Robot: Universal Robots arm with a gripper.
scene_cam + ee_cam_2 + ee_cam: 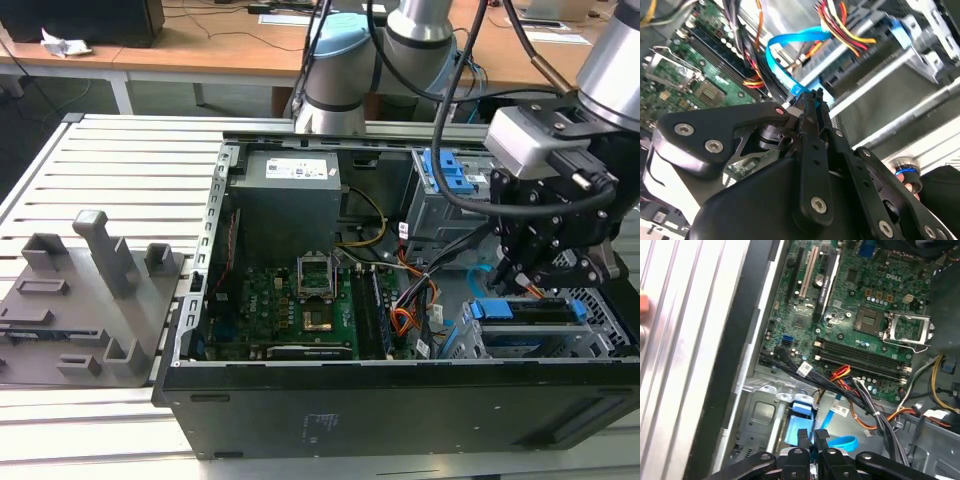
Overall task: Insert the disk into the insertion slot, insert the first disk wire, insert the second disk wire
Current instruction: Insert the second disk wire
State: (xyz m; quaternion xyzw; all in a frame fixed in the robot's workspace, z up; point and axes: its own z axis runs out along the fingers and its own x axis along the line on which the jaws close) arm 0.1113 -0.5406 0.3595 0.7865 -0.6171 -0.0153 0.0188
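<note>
Exterior view: my hand [512, 272] hangs inside the open computer case [400, 390], low at the view's right end, just above the silver drive cage [560, 340]. The disk [530, 311] already sits in the slot [610, 335] of that cage, its blue carrier edge facing the motherboard [290, 300], so the first step looks done. A light-blue wire [478, 272] loops up beside my fingertips. The grey box with the blue latch [445, 185] stands behind, well apart from the work. On the slatted tabletop [120, 160], at the view's left, a grey fixture [90, 290] sits unused.

Second wrist view: my fingers [812, 120] are drawn together, tips nearly meeting, pinching the connector end of the blue wire [785, 42]. The wire arcs away from the tips and back toward the cage, slack enough, I judge, to let the plug be steered. Red, yellow and orange power leads [840, 25] cross above it toward the drive bay. The narrow grip suits a small flat plug: it keeps the connector square to the tips.

First wrist view: my fingertips [810, 439] point down at the blue rear edge of the disk [801, 412], close over it. The blue wire [842, 442] curls just beside them. Black and orange cables [860, 400] run between the motherboard [860, 310] and the cage, leaving the disk's back open to my approach. I take this as the first wire being brought to its socket, not yet seated.
</note>
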